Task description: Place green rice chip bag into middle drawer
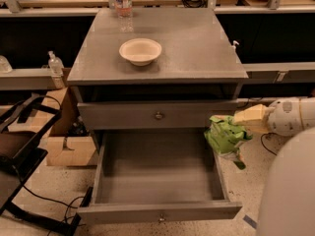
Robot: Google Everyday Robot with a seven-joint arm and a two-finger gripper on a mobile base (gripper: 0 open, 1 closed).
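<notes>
Gripper clamped on green rice chip bag — hanging at right wall of open middle drawer.

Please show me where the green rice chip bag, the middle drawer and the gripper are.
green rice chip bag (225,137), camera view, on its crinkled green middle.
middle drawer (157,173), camera view, on its bare floor.
gripper (240,121), camera view, right of the drawer, at the fingertips holding the bag.
</notes>
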